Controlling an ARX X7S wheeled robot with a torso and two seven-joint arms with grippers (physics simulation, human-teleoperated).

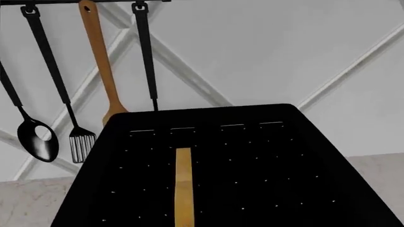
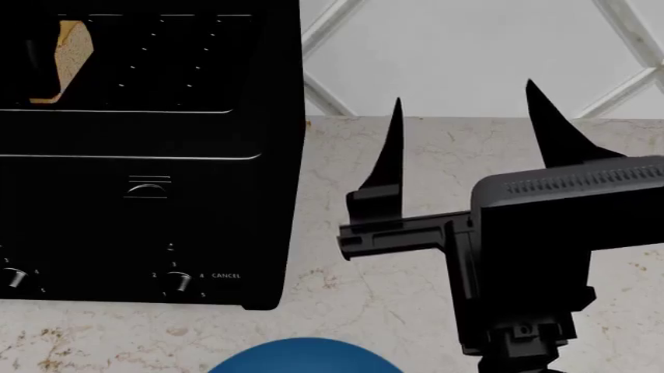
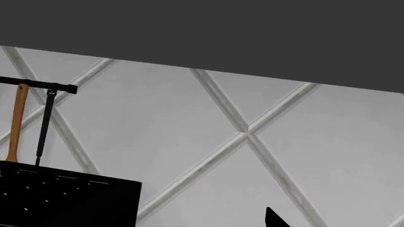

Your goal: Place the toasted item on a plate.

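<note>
- Step in hand: the reach, I judge. The bread slice (image 2: 62, 61) sits in the toaster (image 2: 145, 155), nothing gripped, plate bare as far as shown.
- Right claw (image 2: 464, 136) hangs over the bench (image 2: 363, 326) at approx 3 o'clock of the toaster in the head view, well apart from the slice. Its two black fingers stand wide, nothing between them.
- Left claw: dark shape at the top left of the head view, beside the bread. Its wrist cam looks down on the toaster top, so that arm is probably above or near the toaster.
- Bread in left wrist view: thin golden edge (image 1: 183, 187) poking up from a slot, seen edge-on.
- Bread in head view: at approx 10 o'clock of the frame, upright in the slot, pale tan crumb w/ darker golden crust; left part is hidden by the dark left claw.
- Plate (image 2: 301, 356): only a blue arc shows at 6 o'clock of the head frame, on the bench just in front of the toaster.
- Next move calls for: a claw over the slot, fingers astride the thin slice, pinch, straight lift, then carry toward 6 o'clock to the plate.
- Risk, as I judge: slot is narrow, so a finger may hit the toaster top.
- Behind the toaster: spoon (image 1: 38, 139), slotted turner (image 1: 82, 146), wooden spatula (image 1: 101, 61) hang on a rail.
</note>
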